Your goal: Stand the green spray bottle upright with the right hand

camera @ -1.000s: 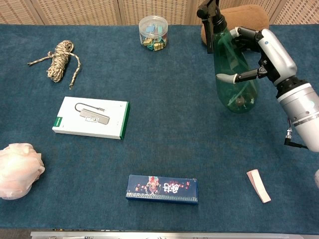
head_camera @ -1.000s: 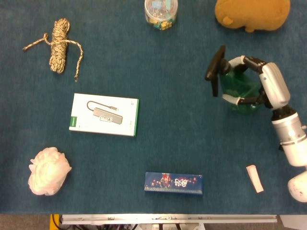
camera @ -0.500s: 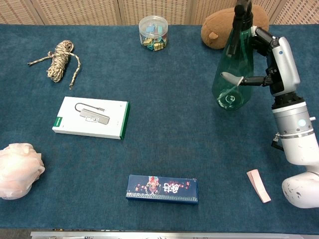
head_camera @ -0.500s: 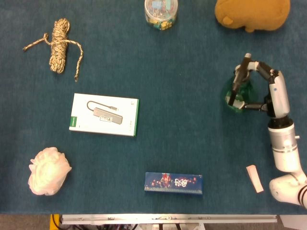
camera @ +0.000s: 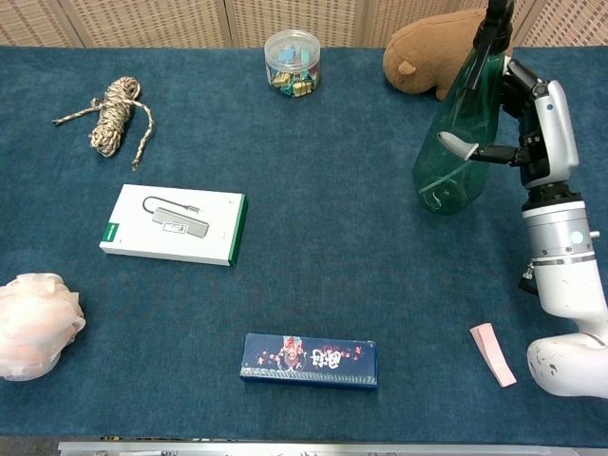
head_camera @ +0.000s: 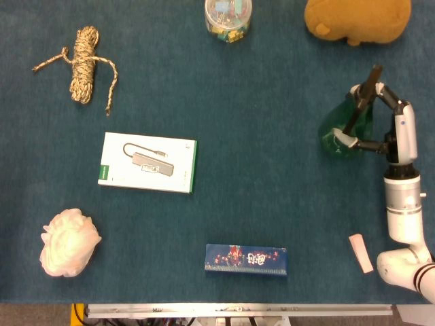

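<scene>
The green spray bottle (camera: pixel 458 142) (head_camera: pixel 345 125) is translucent with a black spray head on top. It leans with its top tipped to the right, its base near the blue cloth at the table's right side. My right hand (camera: pixel 518 123) (head_camera: pixel 380 125) grips its body from the right, fingers wrapped around the middle and the neck. Neither view shows my left hand.
A brown plush toy (camera: pixel 427 52) lies just behind the bottle. A clear jar of clips (camera: pixel 292 59), a rope bundle (camera: pixel 114 114), a white box (camera: pixel 176 224), a pink sponge (camera: pixel 33 323), a dark blue box (camera: pixel 309 359) and a small pink piece (camera: pixel 492 353) lie around the table.
The right hand swung the bottle's top from the left over to the right and shifted it slightly right; the forearm turned more vertical.
</scene>
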